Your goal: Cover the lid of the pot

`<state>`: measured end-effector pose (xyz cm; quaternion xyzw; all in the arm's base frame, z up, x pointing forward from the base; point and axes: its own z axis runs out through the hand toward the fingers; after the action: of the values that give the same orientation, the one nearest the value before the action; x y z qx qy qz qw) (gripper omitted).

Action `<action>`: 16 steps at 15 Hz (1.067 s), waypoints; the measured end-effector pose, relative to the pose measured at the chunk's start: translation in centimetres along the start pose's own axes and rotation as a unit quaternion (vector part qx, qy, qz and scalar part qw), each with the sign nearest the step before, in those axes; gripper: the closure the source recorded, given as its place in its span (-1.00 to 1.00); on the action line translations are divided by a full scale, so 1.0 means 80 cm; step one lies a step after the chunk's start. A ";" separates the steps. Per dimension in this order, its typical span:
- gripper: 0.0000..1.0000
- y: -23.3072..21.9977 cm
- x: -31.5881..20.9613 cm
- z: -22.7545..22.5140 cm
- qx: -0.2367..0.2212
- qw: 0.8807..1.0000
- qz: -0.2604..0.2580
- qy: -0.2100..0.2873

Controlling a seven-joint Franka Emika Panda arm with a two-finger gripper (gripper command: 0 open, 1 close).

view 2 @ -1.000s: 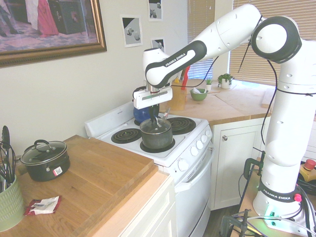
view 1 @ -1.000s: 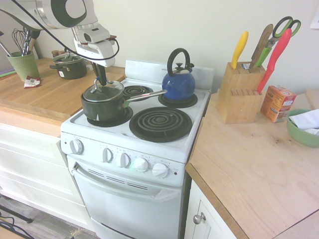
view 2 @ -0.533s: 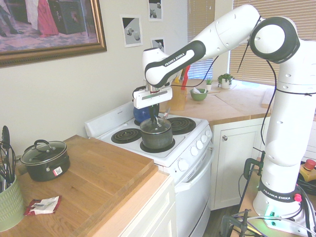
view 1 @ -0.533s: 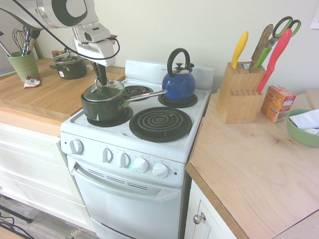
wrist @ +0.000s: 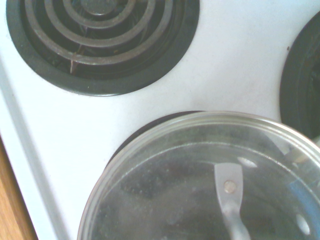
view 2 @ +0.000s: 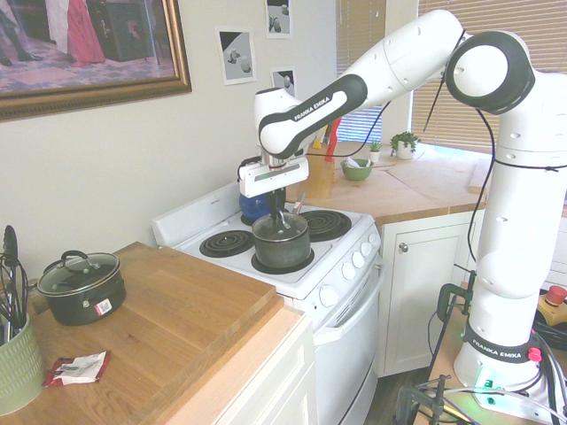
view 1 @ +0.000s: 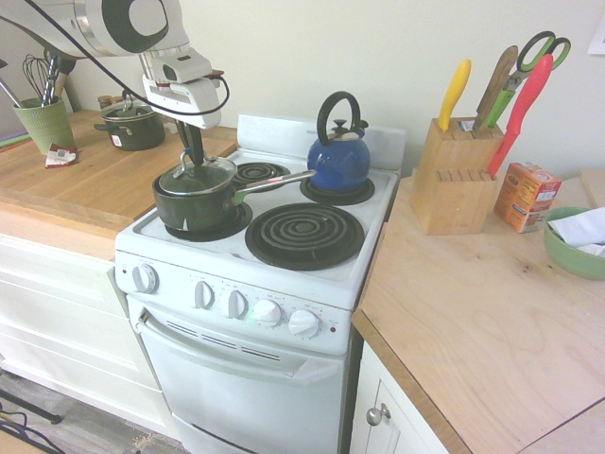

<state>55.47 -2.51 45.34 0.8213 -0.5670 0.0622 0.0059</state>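
The lid is being seen resting on the pot, lying close to level on the rim in the first exterior view, with its glass and silvery rim filling the lower part of the wrist view. The pot is being carried by the front left burner of the stove, its long silver handle reaching toward three o'clock over the stovetop. The gripper is being held directly above the lid, its dark fingers pointing down at the lid's small top handle; they are drawn close together there, but whether that handle is gripped or merely touched cannot be told from either exterior view. In the second exterior view the gripper is likewise being shown just over the pot. A blue kettle is being seen on the rear burner at two o'clock from the pot, well apart from it. A squat dark pot is standing on the wooden counter at ten o'clock, and a knife block is standing on the far counter at three o'clock.
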 end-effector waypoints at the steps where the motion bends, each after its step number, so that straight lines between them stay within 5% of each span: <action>1: 1.00 0.001 -0.003 0.000 -0.001 1.000 -0.003 0.000; 16: 1.00 -0.004 -0.011 -0.013 0.009 1.000 -0.002 0.005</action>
<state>55.36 -1.53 46.26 0.8219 -0.5651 0.0719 0.0014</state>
